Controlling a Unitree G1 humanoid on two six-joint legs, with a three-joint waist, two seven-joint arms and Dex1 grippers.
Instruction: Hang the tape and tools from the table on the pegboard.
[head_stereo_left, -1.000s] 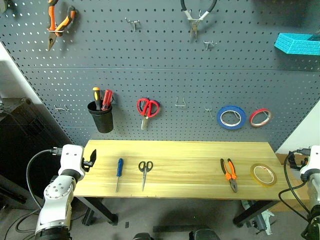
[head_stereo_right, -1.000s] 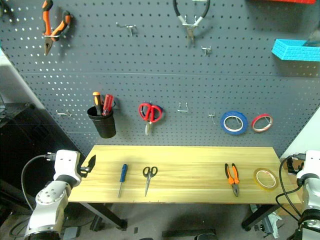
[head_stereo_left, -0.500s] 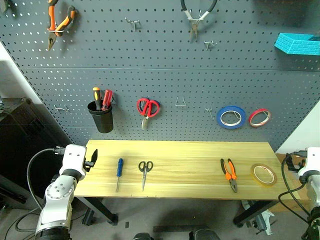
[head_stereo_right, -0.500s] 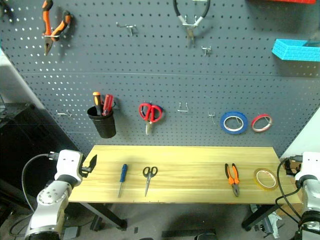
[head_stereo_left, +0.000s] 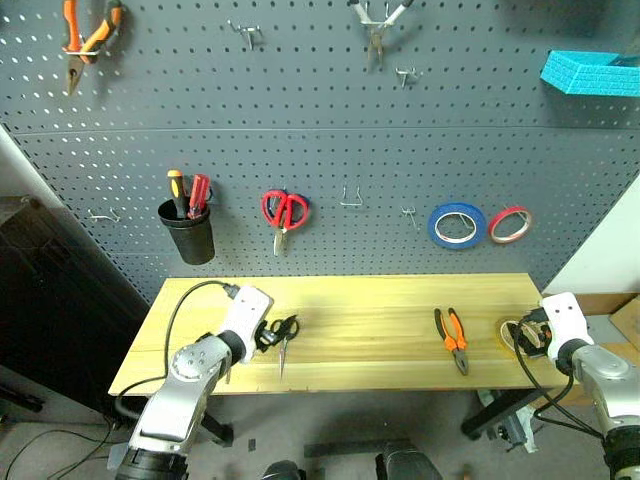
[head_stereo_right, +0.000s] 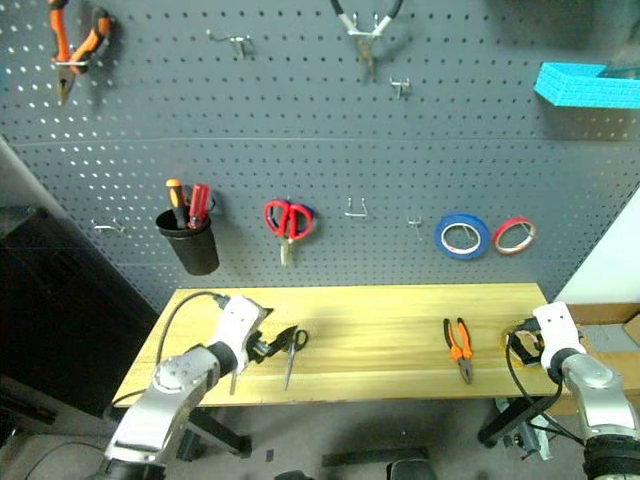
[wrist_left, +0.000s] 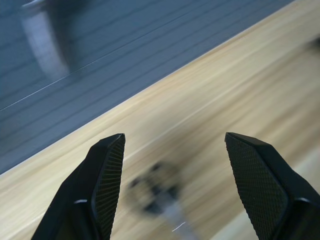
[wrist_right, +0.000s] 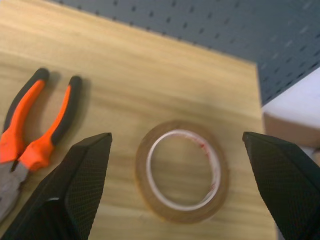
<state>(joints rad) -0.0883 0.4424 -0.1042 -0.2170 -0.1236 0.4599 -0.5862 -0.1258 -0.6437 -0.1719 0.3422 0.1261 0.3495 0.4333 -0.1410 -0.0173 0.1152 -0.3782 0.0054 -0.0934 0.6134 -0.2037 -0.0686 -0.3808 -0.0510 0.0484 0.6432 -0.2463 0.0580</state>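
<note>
Right wrist view: I hold right hand (wrist_right: 175, 192) open astride tape (wrist_right: 182, 170); left hand (wrist_left: 172, 187) open over scissors (wrist_left: 155, 190).

Red-handled scissors (head_stereo_left: 284, 210), black cup (head_stereo_left: 189, 236) of screwdrivers, blue tape roll (head_stereo_left: 457, 224), red tape roll (head_stereo_left: 510, 224), turquoise bin (head_stereo_left: 590, 74)

tape (wrist_right: 182, 170): tan translucent ring, flat at table (head_stereo_left: 380, 300) right end | pliers (head_stereo_left: 451, 338): orange-black, flat beside it | black scissors (head_stereo_right: 292, 352): flat, left-centre | we take screwdriver as hidden | pegboard (head_stereo_left: 330, 130): upright behind
</note>
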